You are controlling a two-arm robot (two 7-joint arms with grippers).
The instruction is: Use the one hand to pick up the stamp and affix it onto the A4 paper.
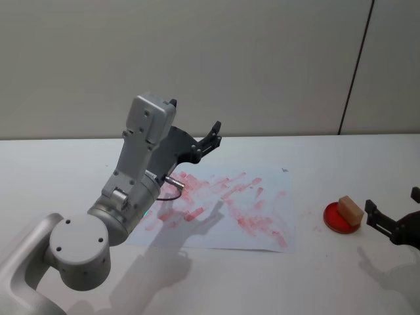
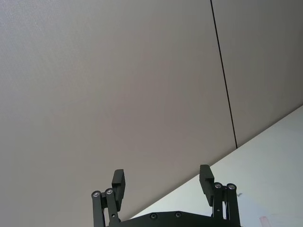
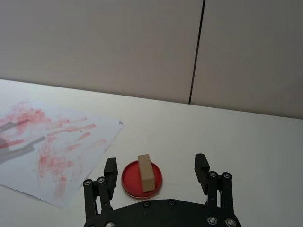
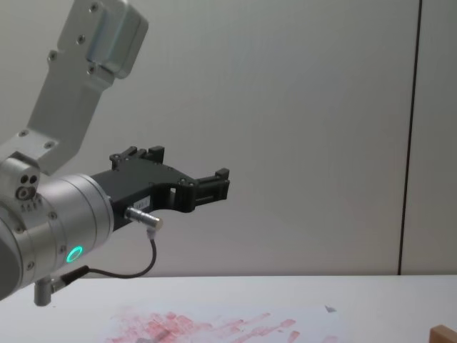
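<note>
The stamp (image 1: 350, 210), a small light-brown wooden block, lies on a red round ink pad (image 1: 333, 221) at the table's right. My right gripper (image 1: 392, 200), the hand, hovers open just right of it and holds nothing. In the right wrist view the stamp (image 3: 146, 172) lies ahead of the spread black fingers (image 3: 111, 168), apart from them. The A4 paper (image 1: 262, 197), white with smeared red prints, lies flat at the table's middle. My left gripper (image 1: 200, 125) is raised high above the paper's left part, open and empty, on the big silver arm.
The silver left arm (image 1: 125, 197) with its black cable stands over the paper's left edge and casts shadows on it. Bare white table (image 1: 328, 157) surrounds the paper and pad. A grey wall with a dark vertical seam (image 1: 354, 72) stands behind.
</note>
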